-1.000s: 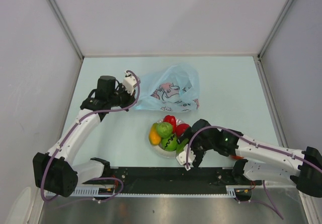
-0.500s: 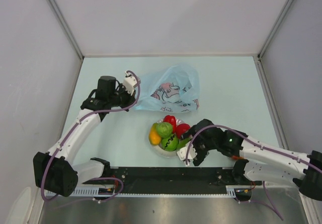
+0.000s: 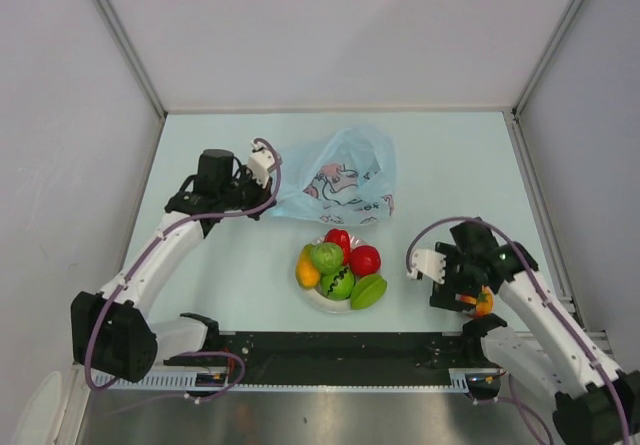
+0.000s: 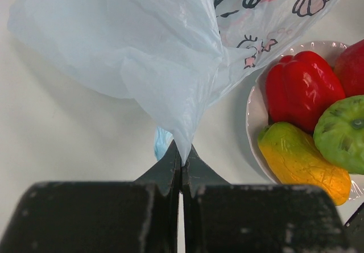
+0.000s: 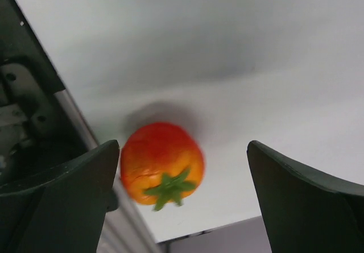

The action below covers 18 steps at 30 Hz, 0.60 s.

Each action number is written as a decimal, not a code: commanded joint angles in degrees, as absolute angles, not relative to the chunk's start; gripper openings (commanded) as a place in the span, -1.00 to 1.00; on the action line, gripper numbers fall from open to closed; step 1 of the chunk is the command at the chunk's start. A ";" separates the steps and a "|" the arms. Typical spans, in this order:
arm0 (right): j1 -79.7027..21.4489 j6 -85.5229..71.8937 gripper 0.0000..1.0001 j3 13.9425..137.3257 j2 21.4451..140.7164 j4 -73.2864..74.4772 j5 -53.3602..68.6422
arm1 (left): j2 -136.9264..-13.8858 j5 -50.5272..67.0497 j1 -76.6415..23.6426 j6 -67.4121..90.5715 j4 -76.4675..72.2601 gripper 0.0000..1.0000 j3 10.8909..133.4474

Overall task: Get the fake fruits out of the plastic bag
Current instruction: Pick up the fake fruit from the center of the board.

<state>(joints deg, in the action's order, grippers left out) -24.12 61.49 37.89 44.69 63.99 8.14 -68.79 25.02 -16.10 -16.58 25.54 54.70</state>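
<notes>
- The left pincer (image 4: pixel 181 165) is clamped on a pinch of the plastic bag (image 4: pixel 136 48). Its two fingers are pressed together, and the thin blue film rises out of them in a peak.
- From above, the plastic bag (image 3: pixel 340 178) lies on the desk (image 3: pixel 450 165) at the far middle, printed side up. Its left corner is gathered at the left pincer.
- The near edge of the bag reaches just to the far rim of a white plate (image 4: pixel 251 113).
- The plate holds a heap of fake fruits that touch one another: a red pepper (image 4: pixel 301 91) nearest the bag, a yellow mango (image 4: pixel 301 162) on the left, and a green fruit (image 4: pixel 344 131) beside both.
- The top view adds a red round fruit (image 3: pixel 364 260) on the right of the heap and a green pointed fruit (image 3: pixel 368 291) at the near right rim.
- The right pincer (image 5: pixel 183 150) is spread wide and grips nothing.
- An orange tomato (image 5: pixel 162 162) with a green stalk shows between the right pincer's fingers, closer to the one on the left. It is blurred, but it seems to rest on the desk below them rather than in their grasp.
- That tomato lies by the near right edge of the desk, next to the dark rail (image 5: pixel 23 122) and well apart from the plate.
</notes>
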 commanded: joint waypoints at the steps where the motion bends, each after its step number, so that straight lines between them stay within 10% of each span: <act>1: -12.87 63.27 1.00 43.41 55.00 73.20 11.33 | -70.31 27.69 -15.82 -14.68 22.59 -0.99 54.93; 18: -5.54 63.92 1.00 43.25 69.78 69.84 9.25 | -70.93 27.42 -15.82 -14.68 22.50 -0.99 55.72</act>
<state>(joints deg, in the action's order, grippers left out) -5.76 65.32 44.27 68.82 74.32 12.47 -71.61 26.17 -16.10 -15.03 24.47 54.70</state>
